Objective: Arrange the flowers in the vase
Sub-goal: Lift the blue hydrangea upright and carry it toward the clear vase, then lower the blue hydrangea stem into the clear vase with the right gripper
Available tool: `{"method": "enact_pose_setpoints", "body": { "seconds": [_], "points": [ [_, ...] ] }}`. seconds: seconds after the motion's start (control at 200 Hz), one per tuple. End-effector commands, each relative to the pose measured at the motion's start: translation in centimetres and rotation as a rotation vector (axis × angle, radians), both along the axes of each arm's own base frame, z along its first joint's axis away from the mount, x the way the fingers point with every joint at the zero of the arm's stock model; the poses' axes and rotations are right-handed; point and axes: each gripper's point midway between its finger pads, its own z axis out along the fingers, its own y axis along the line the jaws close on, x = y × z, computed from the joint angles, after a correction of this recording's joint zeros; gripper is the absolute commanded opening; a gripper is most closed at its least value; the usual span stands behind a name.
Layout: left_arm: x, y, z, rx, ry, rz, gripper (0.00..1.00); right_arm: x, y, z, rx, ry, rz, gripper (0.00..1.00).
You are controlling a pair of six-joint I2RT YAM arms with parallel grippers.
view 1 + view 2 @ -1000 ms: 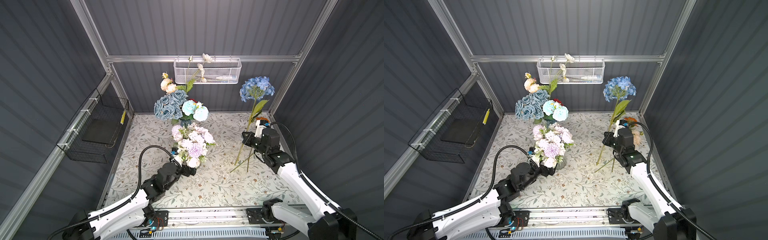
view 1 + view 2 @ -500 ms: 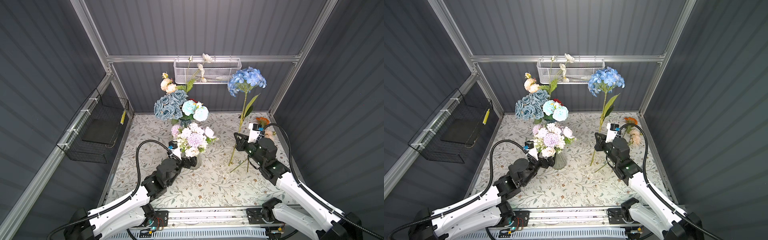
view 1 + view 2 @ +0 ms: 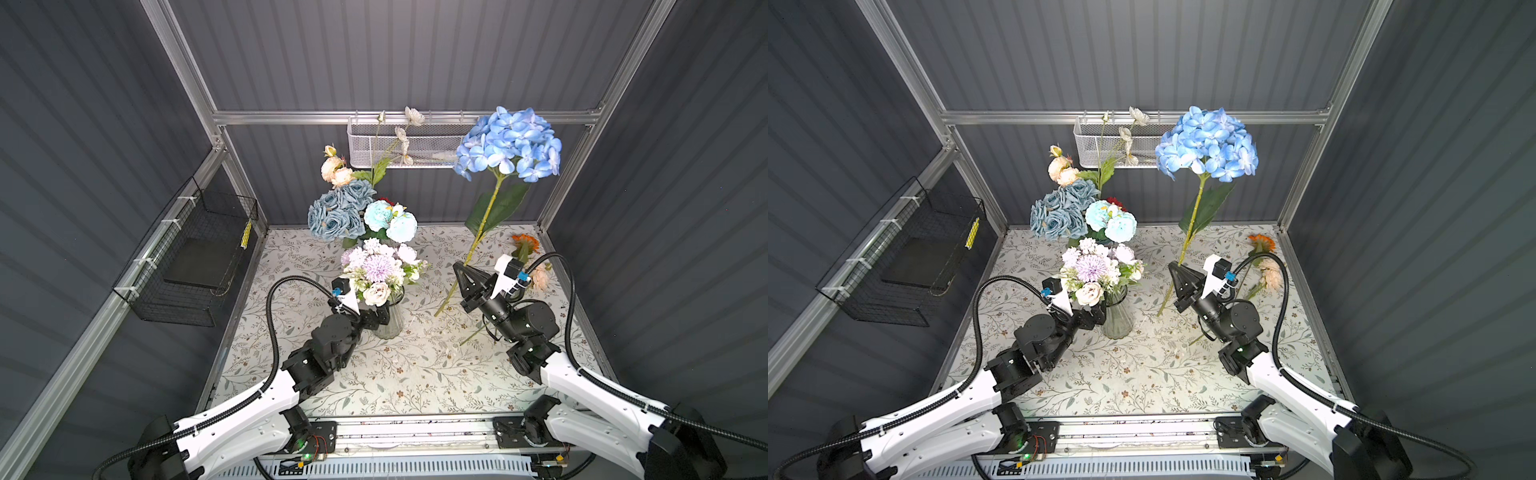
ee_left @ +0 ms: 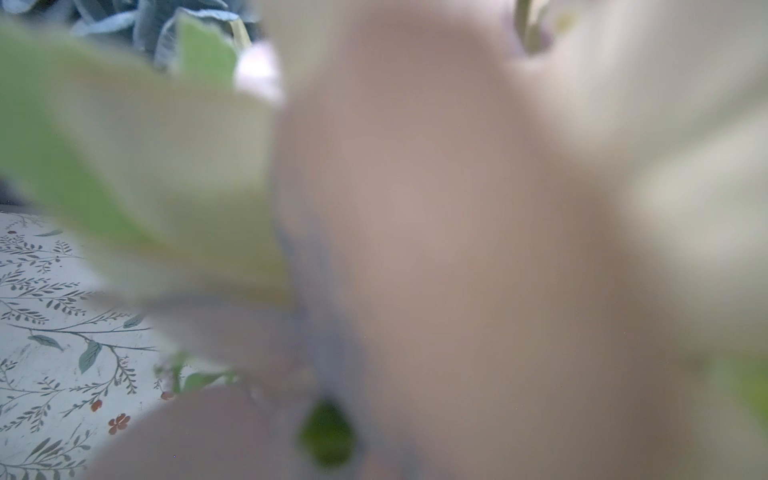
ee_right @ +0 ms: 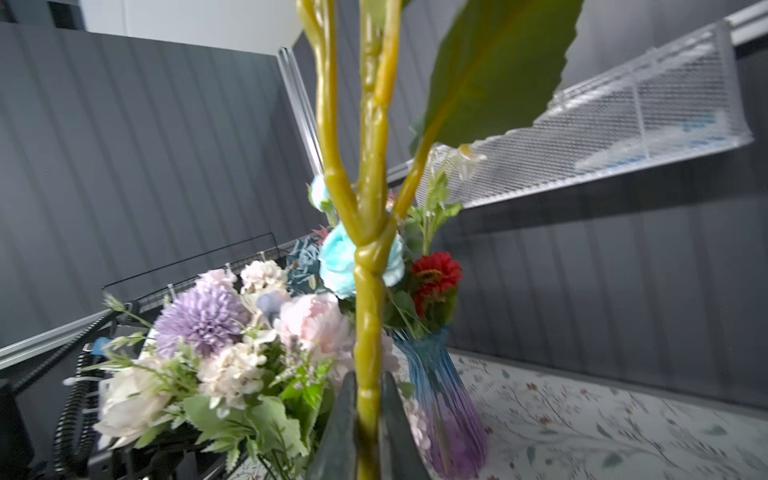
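The right fingers [image 3: 467, 278] are pinched narrow on the yellow-green stem [image 3: 484, 226] of the big blue hydrangea [image 3: 509, 143], gripping it low down. In the right wrist view the stem [image 5: 369, 332] runs up between both fingers [image 5: 340, 419] and forks above them beside a broad green leaf [image 5: 494, 70]. The stem leans, and in both top views the bloom [image 3: 1208, 143] sits high at the rear right, overlapping the right end of the white mesh basket [image 3: 432, 141] on the back rail. Its cut end hangs by the floral-print surface [image 3: 415, 365]; whether it touches I cannot tell. A bare strip of cloth lies between that end and the clear glass vase [image 3: 390, 326], and the front half of the surface is open. The vase stands upright near the middle, with a lilac, white and cream bouquet [image 3: 376, 268] spreading over its mouth. The left fingers [image 3: 383, 313] are spread wide at the vase's neck. Whether they press the glass I cannot tell, and blurred petals fill the left wrist view. Just behind stands a blue-to-purple glass vase [image 5: 440, 399] with dusty-blue roses [image 3: 336, 212], aqua blooms [image 3: 390, 216] and a red daisy [image 5: 436, 270]. By the right edge an orange daisy [image 3: 524, 241] and a peach bloom [image 3: 540, 277] lie close behind the right wrist. A black wire basket [image 3: 195, 257] hangs on the left wall, off the surface.
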Motion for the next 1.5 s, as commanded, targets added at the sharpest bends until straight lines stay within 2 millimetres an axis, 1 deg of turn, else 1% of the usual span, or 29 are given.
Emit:
{"method": "enact_pose_setpoints", "body": {
  "seconds": [0.0, 0.1, 0.125, 0.135, 0.15, 0.235, 0.32, 0.4, 0.545, 0.665, 0.81, 1.086, 1.206, 1.336, 1.496],
  "points": [
    [0.2, 1.0, 2.3, -0.023, -0.052, 0.054, 0.99, -3.0, 0.6, 5.5, 0.089, -0.231, 0.074, 0.0],
    [0.3, 1.2, 2.4, -0.019, -0.055, 0.068, 0.99, -3.7, 1.5, 7.1, 0.125, -0.289, 0.117, 0.0],
    [0.3, 1.2, 2.4, -0.018, -0.054, 0.07, 0.99, -4.1, 1.5, 7.8, 0.138, -0.313, 0.127, 0.0],
    [0.3, 1.2, 2.4, -0.016, -0.054, 0.07, 0.99, -3.7, 2.0, 7.4, 0.131, -0.305, 0.132, 0.0],
    [0.3, 1.2, 2.5, -0.017, -0.055, 0.071, 0.99, -3.6, 2.3, 7.4, 0.133, -0.311, 0.138, 0.0],
    [0.4, 1.4, 2.3, -0.013, -0.049, 0.085, 0.99, -3.8, 3.2, 8.4, 0.165, -0.364, 0.165, 0.0],
    [0.5, 1.5, 2.4, -0.009, -0.042, 0.09, 0.99, -3.8, 4.7, 8.8, 0.158, -0.379, 0.203, 0.0],
    [0.4, 1.6, 2.4, -0.009, -0.041, 0.089, 0.99, -3.8, 5.9, 8.8, 0.136, -0.402, 0.213, 0.0],
    [0.2, 1.7, 2.1, -0.012, -0.041, 0.084, 0.99, -2.9, 7.3, 7.5, 0.115, -0.374, 0.221, 0.0],
    [0.2, 1.7, 2.1, -0.014, -0.042, 0.084, 0.99, -2.2, 8.5, 5.8, 0.079, -0.35, 0.215, 0.0],
    [0.2, 1.7, 1.9, -0.013, -0.039, 0.082, 0.99, -1.1, 9.6, 3.3, 0.026, -0.315, 0.201, 0.01],
    [0.2, 2.0, 1.8, -0.012, -0.037, 0.092, 0.99, 0.8, 11.1, -2.5, -0.061, -0.199, 0.199, 0.02],
    [0.3, 1.9, 1.8, -0.011, -0.035, 0.092, 0.99, 1.1, 11.4, -5.0, -0.096, -0.15, 0.2, 0.02],
    [0.4, 1.6, 1.7, -0.008, -0.032, 0.087, 0.99, 1.0, 11.9, -7.4, -0.144, -0.118, 0.202, 0.02],
    [0.5, 1.3, 1.5, -0.008, -0.026, 0.079, 0.99, 1.0, 12.2, -9.7, -0.189, -0.089, 0.202, 0.04]
  ]
}}
